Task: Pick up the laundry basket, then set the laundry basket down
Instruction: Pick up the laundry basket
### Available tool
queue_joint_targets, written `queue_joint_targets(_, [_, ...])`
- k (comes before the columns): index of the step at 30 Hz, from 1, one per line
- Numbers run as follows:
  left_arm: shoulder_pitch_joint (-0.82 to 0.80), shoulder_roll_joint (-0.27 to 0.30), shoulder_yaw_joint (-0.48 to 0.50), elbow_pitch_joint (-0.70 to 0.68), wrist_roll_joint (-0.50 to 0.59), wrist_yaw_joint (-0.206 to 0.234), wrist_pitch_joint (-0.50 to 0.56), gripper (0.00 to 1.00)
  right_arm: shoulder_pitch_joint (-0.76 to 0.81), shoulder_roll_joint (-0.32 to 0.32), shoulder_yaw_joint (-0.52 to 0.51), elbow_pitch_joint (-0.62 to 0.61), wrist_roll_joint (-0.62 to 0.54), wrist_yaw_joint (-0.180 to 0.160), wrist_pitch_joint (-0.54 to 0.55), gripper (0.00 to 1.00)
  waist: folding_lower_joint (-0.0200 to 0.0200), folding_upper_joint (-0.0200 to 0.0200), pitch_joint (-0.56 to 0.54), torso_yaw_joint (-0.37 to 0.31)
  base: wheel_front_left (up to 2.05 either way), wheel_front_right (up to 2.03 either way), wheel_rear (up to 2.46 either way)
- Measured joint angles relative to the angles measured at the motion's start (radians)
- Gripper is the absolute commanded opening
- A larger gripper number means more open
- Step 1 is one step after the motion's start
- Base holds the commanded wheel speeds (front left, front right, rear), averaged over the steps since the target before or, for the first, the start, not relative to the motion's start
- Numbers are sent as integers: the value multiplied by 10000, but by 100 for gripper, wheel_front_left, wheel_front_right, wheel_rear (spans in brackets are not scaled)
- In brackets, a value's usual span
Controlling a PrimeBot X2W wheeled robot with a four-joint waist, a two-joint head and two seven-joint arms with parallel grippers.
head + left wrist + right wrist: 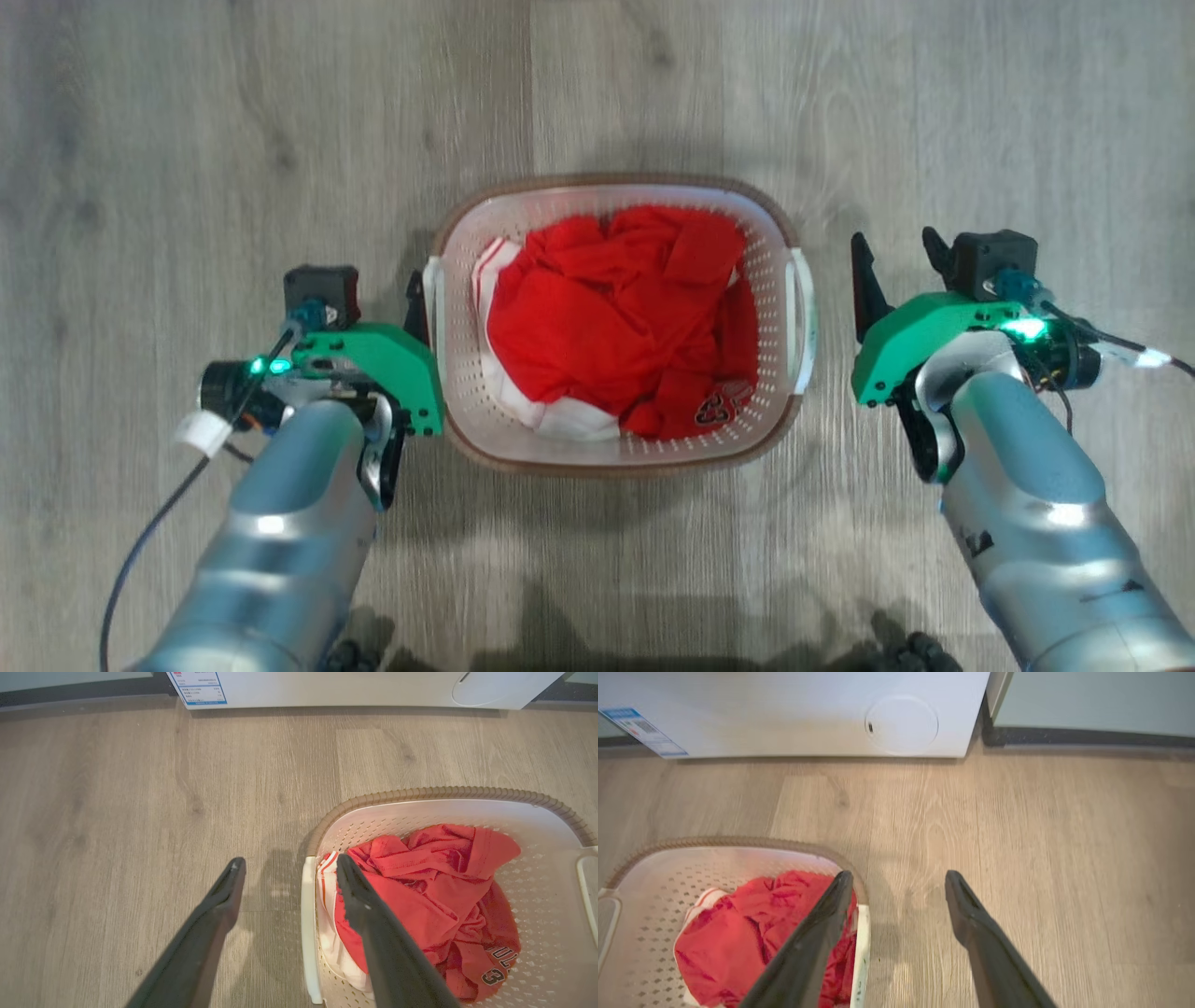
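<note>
Your laundry basket point(611, 179) sits on the wood floor point(187, 140) straight ahead, between both arms, with red clothing point(607, 317) heaped inside. Your left hand point(289, 861) is spread wide: 1 finger point(219, 905) lies outside the white left handle point(306, 933), the other over the basket's inside; you cannot tell whether either touches. Your right hand point(894, 238) is also spread wide, empty, just beside the right handle point(801, 317). A white appliance point(327, 688) stands beyond.

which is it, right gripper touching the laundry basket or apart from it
Apart. The head view shows bare floor between the open fingers of the right gripper and the side handle of the laundry basket.
</note>
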Motion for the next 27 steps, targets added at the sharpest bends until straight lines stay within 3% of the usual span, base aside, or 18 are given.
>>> queue_joint_targets(12, [-1267,-21,-1429,1586,-846,-1051,476,100,-1059,-25,928,1208,1062,0,575,100,-1,1,1206,63,0,0,0])
queue_joint_targets(27, [-1977,-40,-2892,1885,-1747,-1267,1250,100,-1799,-297,2554,1540,2577,0,1078,100,-3,1,1926,1,0,0,0])
